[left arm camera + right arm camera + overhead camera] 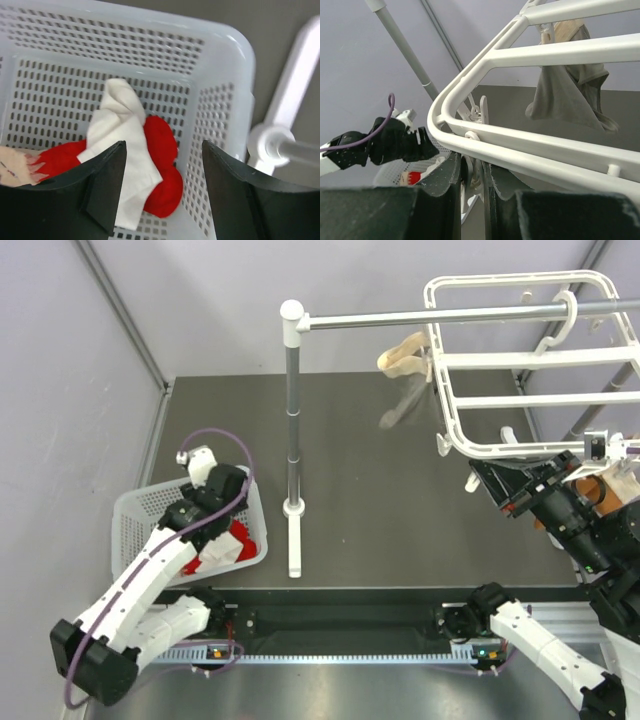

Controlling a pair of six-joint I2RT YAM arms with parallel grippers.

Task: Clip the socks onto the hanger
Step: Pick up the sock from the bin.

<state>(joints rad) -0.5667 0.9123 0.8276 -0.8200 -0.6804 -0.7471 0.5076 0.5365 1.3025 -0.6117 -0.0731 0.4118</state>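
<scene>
Below, left fingers cut off the white sock covering red socks.

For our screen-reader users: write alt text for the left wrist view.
Open left gripper above a white perforated basket, where a white sock lies over red socks. The stand's white foot sits just outside, at right.
</scene>
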